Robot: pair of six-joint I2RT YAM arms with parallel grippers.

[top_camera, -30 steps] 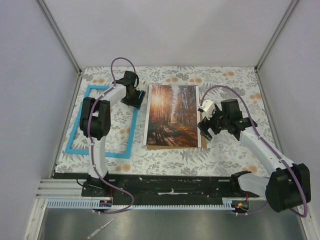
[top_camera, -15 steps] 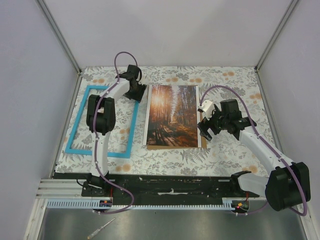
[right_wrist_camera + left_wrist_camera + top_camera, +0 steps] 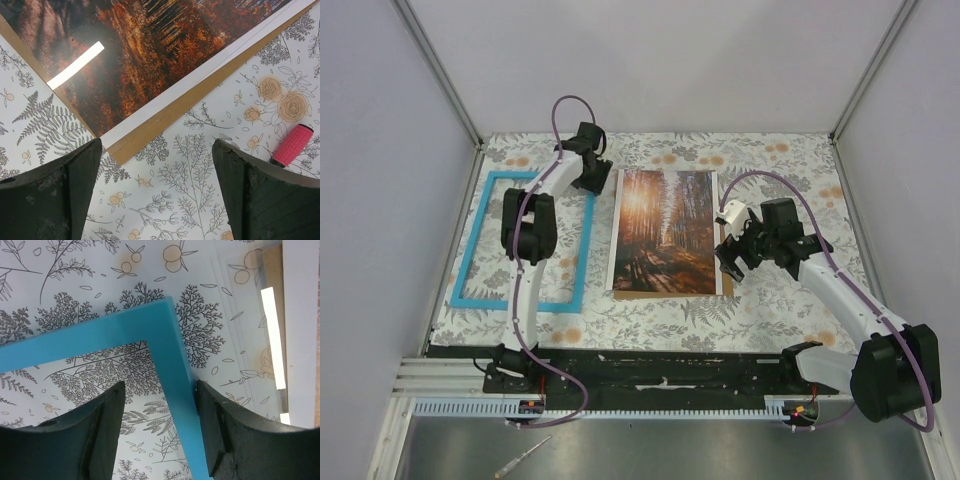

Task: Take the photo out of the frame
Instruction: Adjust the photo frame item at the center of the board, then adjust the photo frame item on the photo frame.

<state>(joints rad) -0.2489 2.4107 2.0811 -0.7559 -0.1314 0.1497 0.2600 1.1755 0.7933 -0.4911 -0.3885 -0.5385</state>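
Blue frame (image 3: 520, 306) lay flat on the tabletop (image 3: 770, 300), left of the face-up photo (image 3: 665, 230) and apart from it. Left tool (image 3: 592, 175) had moved farther out, to the frame's far right corner, jaws spread astride the rail. Right tool (image 3: 732, 262) unmoved, spread wide over the photo's near right corner; pink grip (image 3: 292, 145) beside. One frame, one photo.

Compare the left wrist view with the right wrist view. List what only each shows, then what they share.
Only the left wrist: a corner of the blue frame, lying flat, one bar running between the left gripper's spread fingers. Only the right wrist: a pink ribbed handle at right. Both: the photo's white edge and brown board, the floral table cover, and open dark fingers at the bottom, the right gripper's as well.
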